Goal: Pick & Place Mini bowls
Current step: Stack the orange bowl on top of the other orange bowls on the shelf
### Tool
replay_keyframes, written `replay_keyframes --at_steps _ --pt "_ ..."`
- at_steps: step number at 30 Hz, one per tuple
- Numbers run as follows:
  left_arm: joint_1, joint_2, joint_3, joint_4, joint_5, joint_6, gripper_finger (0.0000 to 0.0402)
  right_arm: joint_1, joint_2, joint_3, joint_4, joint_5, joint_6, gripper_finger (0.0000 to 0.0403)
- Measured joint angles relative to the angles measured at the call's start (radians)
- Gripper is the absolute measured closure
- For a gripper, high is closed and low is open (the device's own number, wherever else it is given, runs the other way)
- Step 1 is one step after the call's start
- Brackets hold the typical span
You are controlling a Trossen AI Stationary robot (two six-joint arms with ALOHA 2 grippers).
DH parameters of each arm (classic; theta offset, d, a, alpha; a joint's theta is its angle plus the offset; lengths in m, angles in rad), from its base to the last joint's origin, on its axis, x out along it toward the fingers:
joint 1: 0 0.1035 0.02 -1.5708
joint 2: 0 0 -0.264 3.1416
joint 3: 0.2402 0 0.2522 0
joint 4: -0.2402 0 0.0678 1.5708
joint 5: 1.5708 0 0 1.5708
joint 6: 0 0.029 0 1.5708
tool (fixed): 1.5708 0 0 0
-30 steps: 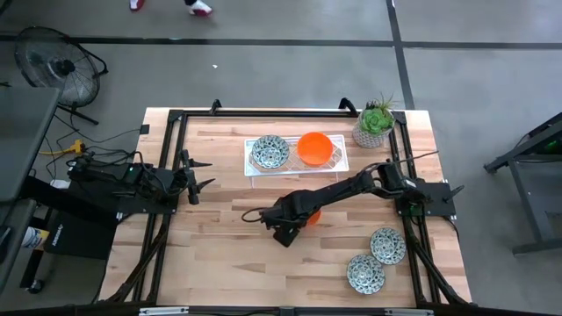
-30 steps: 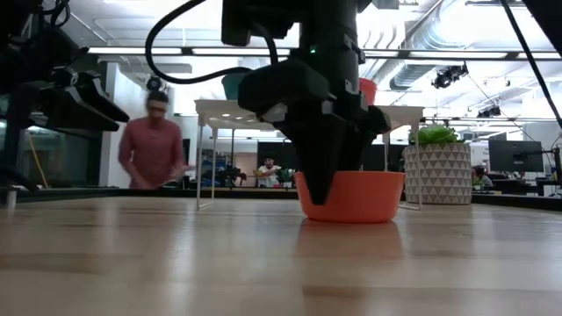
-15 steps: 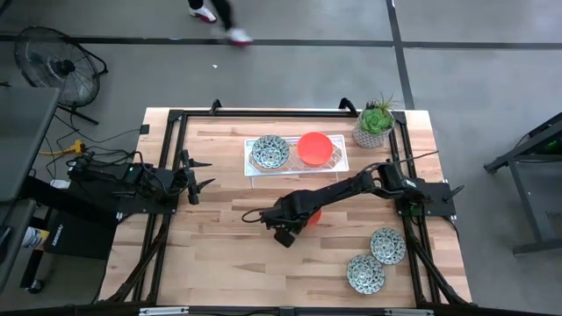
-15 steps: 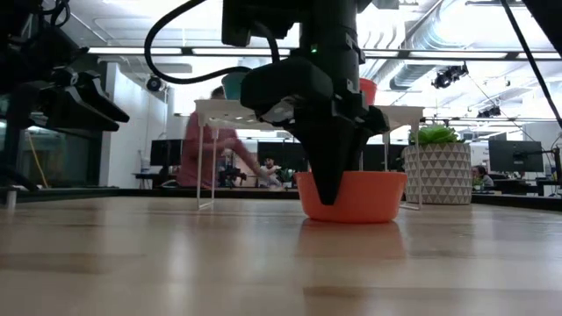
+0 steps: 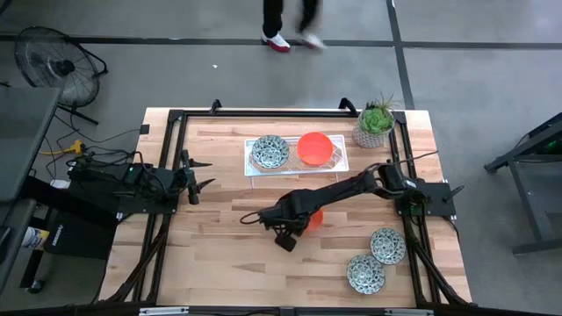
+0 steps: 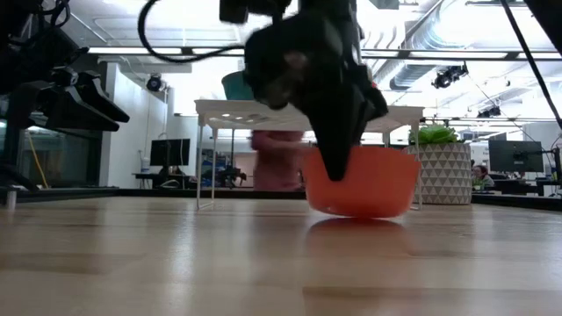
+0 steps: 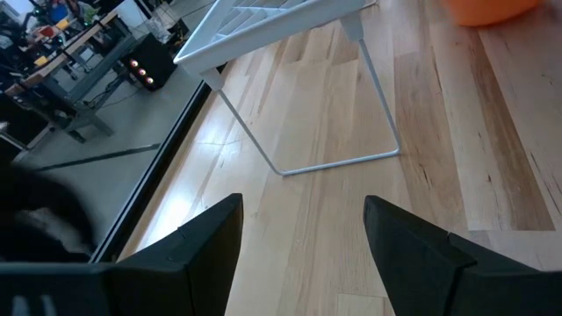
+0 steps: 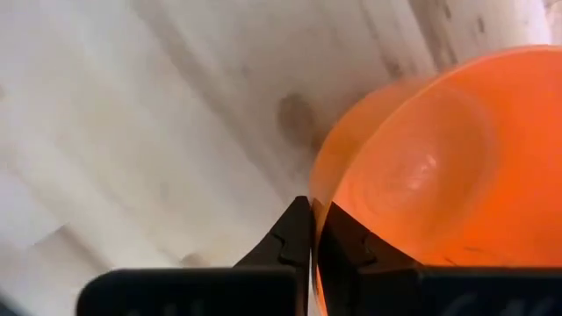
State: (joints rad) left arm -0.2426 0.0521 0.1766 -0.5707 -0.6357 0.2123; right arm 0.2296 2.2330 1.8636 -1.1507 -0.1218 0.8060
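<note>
My right gripper (image 8: 309, 230) is pinched tight on the rim of an orange bowl (image 6: 360, 182), one finger inside and one outside. In the low view the bowl hangs just clear of the tabletop (image 6: 176, 254) and tilted. I judge the thin rim hold could let it swing or slip free if I move fast, and it might clip the white wire rack (image 5: 295, 167) nearby. The right arm reaches low across the middle of the tabletop. My left gripper (image 5: 198, 175) waits open at the left side.
</note>
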Motion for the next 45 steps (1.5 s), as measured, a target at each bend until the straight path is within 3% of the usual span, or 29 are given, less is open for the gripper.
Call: replay_keyframes --at_steps 18,21,27,45 --pt "0.0 0.0 0.0 0.0 0.0 0.0 0.0169 0.058 -0.002 0.495 -0.38 0.0 -0.02 0.0403" --pt "0.0 0.0 0.0 0.0 0.0 0.0 0.0169 0.06 -0.058 0.452 -0.348 -0.007 -0.004 0.0403" --pt "0.0 0.0 0.0 0.0 0.0 0.0 0.0169 0.049 -0.124 0.485 -0.421 0.101 0.0 0.0403" --pt "0.0 0.0 0.0 0.0 0.001 0.0 0.0169 -0.153 -0.224 0.483 -0.42 0.233 -0.177 0.0403"
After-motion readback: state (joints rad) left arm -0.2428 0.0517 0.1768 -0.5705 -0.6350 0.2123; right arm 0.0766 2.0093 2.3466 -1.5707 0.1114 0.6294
